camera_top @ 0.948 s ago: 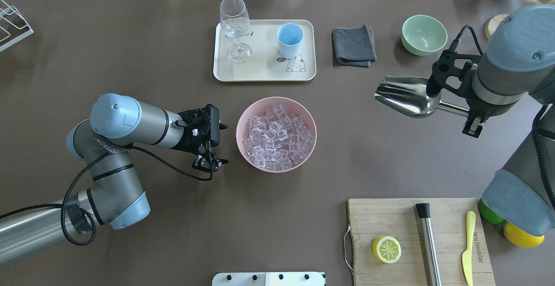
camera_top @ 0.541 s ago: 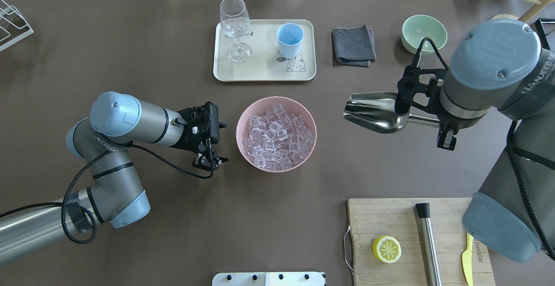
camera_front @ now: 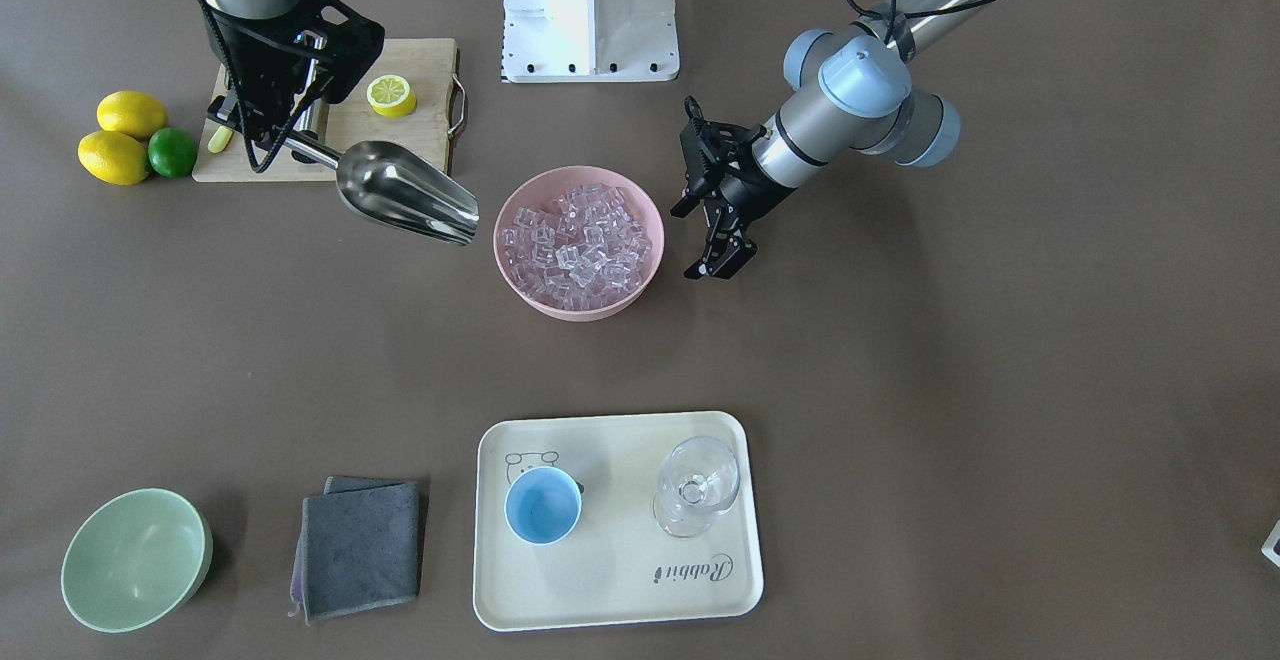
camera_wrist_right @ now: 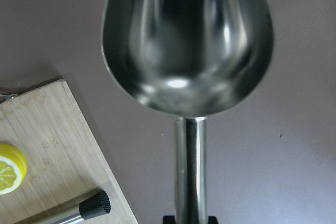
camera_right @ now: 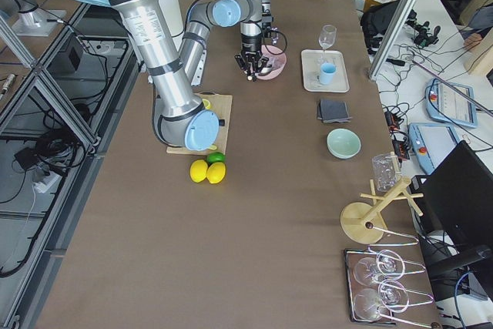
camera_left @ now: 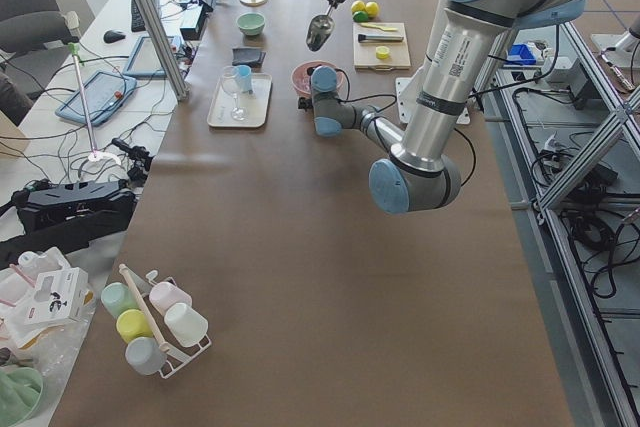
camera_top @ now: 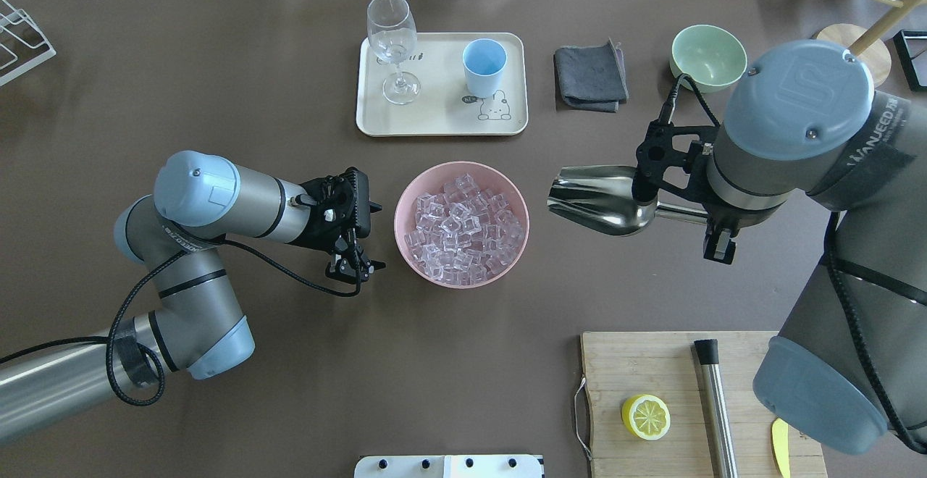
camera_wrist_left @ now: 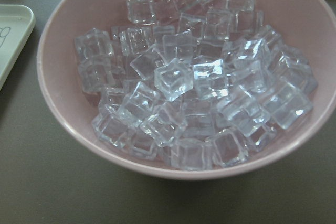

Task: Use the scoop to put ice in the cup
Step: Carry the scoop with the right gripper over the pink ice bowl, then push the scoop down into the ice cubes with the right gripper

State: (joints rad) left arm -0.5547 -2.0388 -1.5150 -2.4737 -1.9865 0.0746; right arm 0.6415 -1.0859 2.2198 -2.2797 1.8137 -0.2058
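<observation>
- At the lower right of the overhead view, a wooden cutting board (camera_top: 652, 369) lies on the bench (camera_top: 290, 391), its left edge well apart from everything at the centre; a lemon half (camera_top: 645, 416) and a steel cylinder (camera_top: 717, 405) rest on it
- At mid-left, the left hand (camera_top: 355, 270) hangs just beside the left rim of the pink bowl (camera_top: 405, 246), fingers apart and gripping nothing, with a narrow gap to the rim
- The ice (camera_top: 463, 228) is heaped in the bowl at the centre, the cubes lying below the rim
- At mid-right, the right hand (camera_front: 275, 135) is clamped on the rod handle of the scoop (camera_top: 597, 199); the scoop hangs above the bench, its trough bare steel, its open lip turned toward the bowl and a small gap short of the right rim
- A narrow strip of brown bench separates the bowl's far rim from the near edge of the tray (camera_top: 442, 119)
- At upper centre, the cup (camera_top: 484, 65) stands upright on the right half of the tray, apart from the wine glass (camera_top: 391, 43) on the left half
- At the upper right, a folded grey cloth (camera_top: 590, 76) and a pale green bowl (camera_top: 707, 58) sit apart from the tray
</observation>
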